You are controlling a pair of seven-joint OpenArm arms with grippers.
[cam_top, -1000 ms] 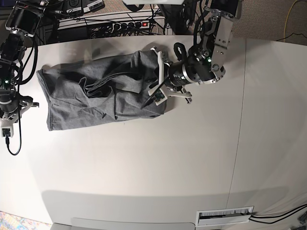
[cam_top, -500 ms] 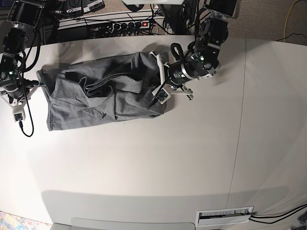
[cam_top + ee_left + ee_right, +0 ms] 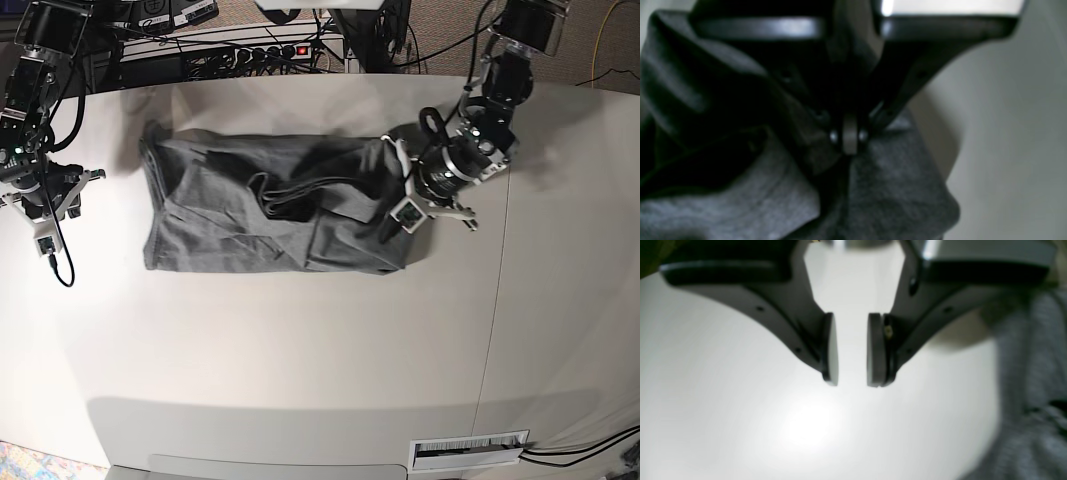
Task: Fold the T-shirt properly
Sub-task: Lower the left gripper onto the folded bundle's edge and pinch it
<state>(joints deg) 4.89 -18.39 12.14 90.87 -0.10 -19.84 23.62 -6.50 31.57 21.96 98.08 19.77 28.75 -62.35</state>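
Base view: T-shirt [image 3: 270, 215] lengthwise left-right

Grey T-shirt [image 3: 270, 215] rumpled, folded lengthwise, lying flat across table's far half, creased middle.

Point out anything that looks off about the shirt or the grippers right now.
The T-shirt lies bunched and creased on the table, not flat, with dark folds across its middle. The left gripper is shut on its right end. The right gripper is open over bare table, beside the cloth, holding nothing.
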